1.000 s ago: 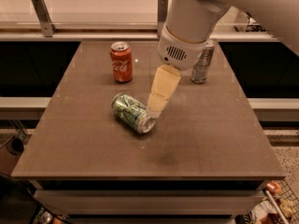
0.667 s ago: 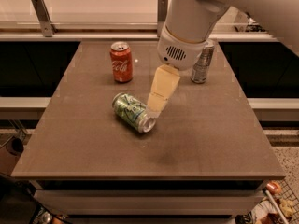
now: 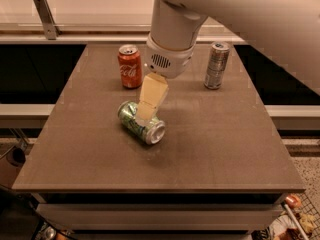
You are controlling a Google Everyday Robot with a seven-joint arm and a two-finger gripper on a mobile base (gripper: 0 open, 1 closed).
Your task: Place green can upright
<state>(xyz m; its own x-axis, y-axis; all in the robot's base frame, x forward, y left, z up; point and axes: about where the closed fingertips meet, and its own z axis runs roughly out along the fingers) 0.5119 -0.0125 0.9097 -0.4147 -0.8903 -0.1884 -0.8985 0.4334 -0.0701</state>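
**At the centre of the frame: gripper above a toppled can**

At the middle of the picture, slightly left of centre, the gripper (image 3: pixel 144 115) reaches down and to the left from a white, rounded wrist housing with a small vent grille. Its cream-coloured tip lies over the top side of the green can (image 3: pixel 133 124), and the two overlap in this view. Whether the gripper is open, closed, or has any hold on the can cannot be told from here.

The green can lies on its side on the table (image 3: pixel 210 144), in the centre-left of the tabletop. Its long axis runs diagonally. One silver end faces the lower right of the frame, and the other points to the upper left. Its green and white patterned side shows on either side of the gripper's tip.

Above the gripper, the white arm (image 3: pixel 172 29) rises and sweeps away to the upper right, filling that corner.

Farther out, a red cola can (image 3: pixel 129 66) stands upright near the table's far edge, above and just left of the green can. A slim silver-grey can (image 3: pixel 217 65) stands upright toward the upper right, well apart from both.

The table has a flat brown top. Behind it, along the top of the frame, runs a pale counter with a metal post (image 3: pixel 45 16) at the upper left.
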